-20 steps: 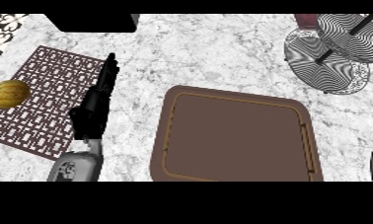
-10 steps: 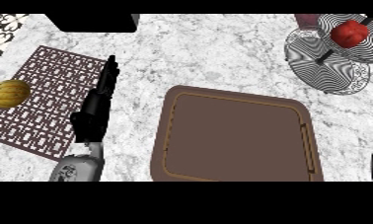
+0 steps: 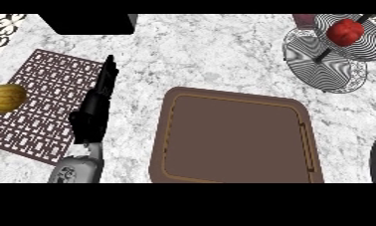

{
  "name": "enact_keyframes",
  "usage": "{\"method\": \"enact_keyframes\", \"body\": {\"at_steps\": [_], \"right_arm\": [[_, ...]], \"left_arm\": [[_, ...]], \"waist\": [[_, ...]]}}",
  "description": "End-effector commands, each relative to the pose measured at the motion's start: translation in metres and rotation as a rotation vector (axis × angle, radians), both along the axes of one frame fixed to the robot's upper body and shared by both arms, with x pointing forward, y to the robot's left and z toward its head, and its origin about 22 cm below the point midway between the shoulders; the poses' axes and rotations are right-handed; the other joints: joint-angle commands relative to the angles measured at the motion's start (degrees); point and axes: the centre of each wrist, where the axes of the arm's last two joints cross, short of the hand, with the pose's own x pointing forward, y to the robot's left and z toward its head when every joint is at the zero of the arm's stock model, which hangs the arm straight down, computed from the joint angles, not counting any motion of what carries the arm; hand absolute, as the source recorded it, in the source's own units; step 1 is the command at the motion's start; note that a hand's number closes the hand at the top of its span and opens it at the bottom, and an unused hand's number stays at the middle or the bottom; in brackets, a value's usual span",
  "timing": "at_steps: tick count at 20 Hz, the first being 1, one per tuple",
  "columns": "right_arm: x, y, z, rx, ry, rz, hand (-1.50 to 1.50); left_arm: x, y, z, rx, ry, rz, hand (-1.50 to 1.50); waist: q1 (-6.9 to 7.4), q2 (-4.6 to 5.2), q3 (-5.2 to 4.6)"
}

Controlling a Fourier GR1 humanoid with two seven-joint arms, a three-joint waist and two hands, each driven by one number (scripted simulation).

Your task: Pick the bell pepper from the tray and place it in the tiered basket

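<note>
Red bell pepper (image 3: pixel 345 32) sits in the striped black-and-white tiered basket (image 3: pixel 323 68), well apart from the brown rectangular tray (image 3: pixel 235 140).
We judge placement done: we check that the pepper rests settled beside the centre post. Our black left hand (image 3: pixel 95 108) lies over the patterned mat (image 3: pixel 44 100), fingers straight, holding nothing; the right hand does not show.

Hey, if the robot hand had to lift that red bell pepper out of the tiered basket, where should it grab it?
Grip the bell pepper around its rounded body, coming down from above, fingers on opposite sides. It lies in the tiered basket against the dark centre post, so a sideways approach would likely meet post or rim.
</note>
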Motion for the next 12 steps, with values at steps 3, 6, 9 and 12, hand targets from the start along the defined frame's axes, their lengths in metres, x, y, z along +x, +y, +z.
{"method": "enact_keyframes", "body": {"at_steps": [3, 6, 9, 12], "right_arm": [[-0.074, -0.063, -0.001, 0.114, -0.117, -0.103, -1.5], [-0.118, -0.09, -0.015, 0.149, -0.168, -0.09, -1.5], [-0.172, -0.12, -0.037, 0.153, -0.167, -0.093, -1.5], [-0.216, -0.138, -0.052, 0.171, -0.167, -0.051, -1.5]], "left_arm": [[-0.003, 0.008, 0.006, -0.016, 0.012, 0.014, 0.0], [0.0, 0.018, -0.006, -0.01, 0.001, 0.039, 0.0], [-0.01, 0.023, -0.006, -0.006, 0.007, 0.042, 0.0], [-0.005, 0.01, -0.005, -0.02, 0.005, 0.036, 0.0]], "waist": [[-1.26, -0.42, 0.04], [-1.97, -0.39, 0.03], [-2.52, -0.61, 0.07], [-1.97, -0.36, 0.05]]}}
